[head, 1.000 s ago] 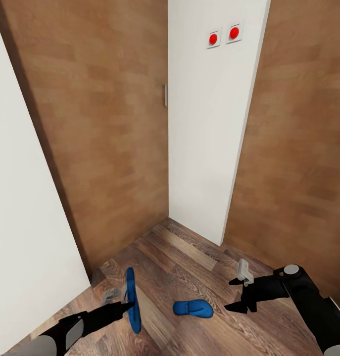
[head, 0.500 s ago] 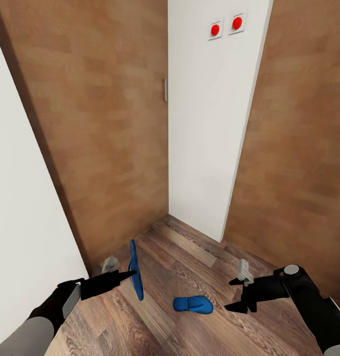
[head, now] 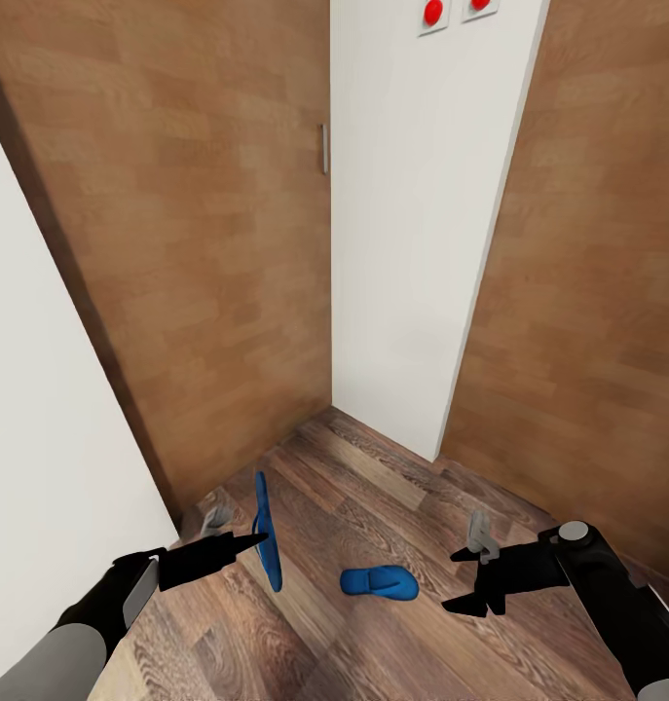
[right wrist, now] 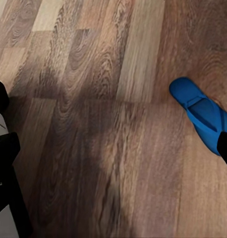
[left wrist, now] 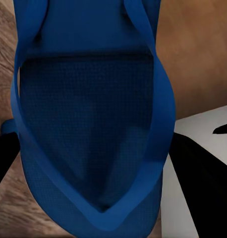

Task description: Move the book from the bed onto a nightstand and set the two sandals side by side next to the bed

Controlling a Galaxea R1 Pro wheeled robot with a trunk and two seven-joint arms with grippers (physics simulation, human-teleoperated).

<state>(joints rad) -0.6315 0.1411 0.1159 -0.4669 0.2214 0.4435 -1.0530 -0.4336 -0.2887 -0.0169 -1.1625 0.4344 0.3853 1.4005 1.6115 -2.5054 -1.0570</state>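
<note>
My left gripper (head: 259, 540) is shut on one blue sandal (head: 267, 531), which hangs edge-on above the wood floor. In the left wrist view that sandal (left wrist: 88, 124) sits between the black fingers (left wrist: 193, 173), sole and straps facing the camera. The other sandal (head: 378, 582) lies flat on the floor between my arms. My right gripper (head: 464, 580) stands open to the right of it with nothing held. The right wrist view shows the lying sandal (right wrist: 202, 116) just past one dark fingertip (right wrist: 226, 148). The bed, the book and the nightstand are out of view.
I face a narrow corner. A brown wood panel with a small handle (head: 324, 148) stands ahead on the left, another brown panel (head: 587, 292) on the right. Between them is a white wall (head: 412, 243) with two red buttons (head: 432, 12). A white wall (head: 42, 438) closes the left side.
My left gripper has lifted the held sandal up off the floor and moved forward, away from me. The view has tilted down slightly. The right arm and the lying sandal have stayed put.
</note>
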